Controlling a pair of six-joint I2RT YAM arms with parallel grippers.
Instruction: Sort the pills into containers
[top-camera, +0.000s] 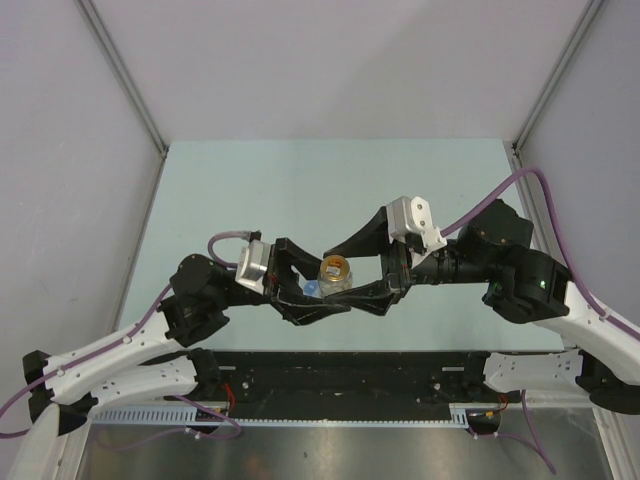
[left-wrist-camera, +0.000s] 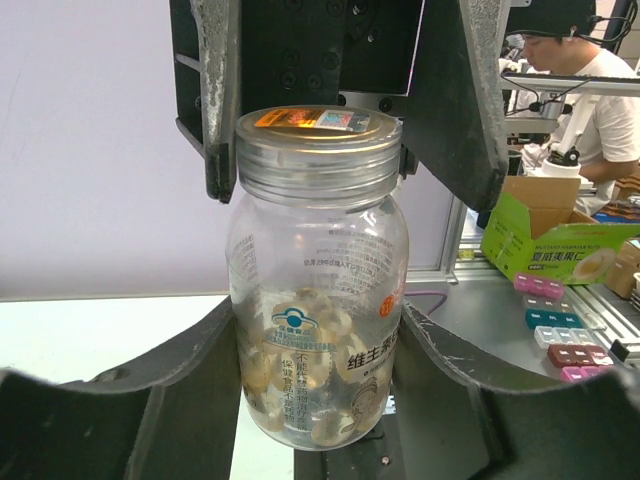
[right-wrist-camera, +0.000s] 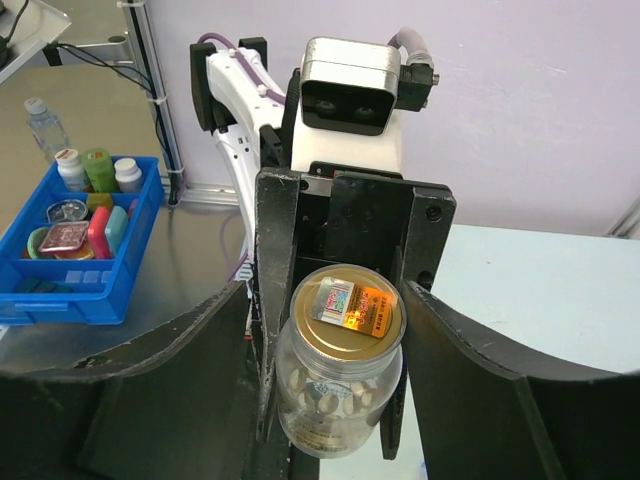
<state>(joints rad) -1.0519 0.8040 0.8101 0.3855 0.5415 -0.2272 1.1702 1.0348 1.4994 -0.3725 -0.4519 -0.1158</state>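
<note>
While left jaws clamped the jar (left-wrist-camera: 318, 300), we could not tell if right jaws gripped the lid (left-wrist-camera: 318, 150) between them; centring before twisting seemed wise.

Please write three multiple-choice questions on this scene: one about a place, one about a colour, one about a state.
1. Where is the jar?
A. in a blue tray
B. standing alone on the table
C. between the fingers of the left gripper

2. What colour are the pills?
A. pale, whitish
B. dark blue
C. bright green

3. How is the lid?
A. off, lying on the table
B. on the jar
C. off, hanging from one finger

Answers: 1 C, as the left wrist view shows its own fingers on both sides of the jar. 2 A, as pale pieces show through the clear wall. 3 B, as the lid sits on the jar's neck in both wrist views.
</note>
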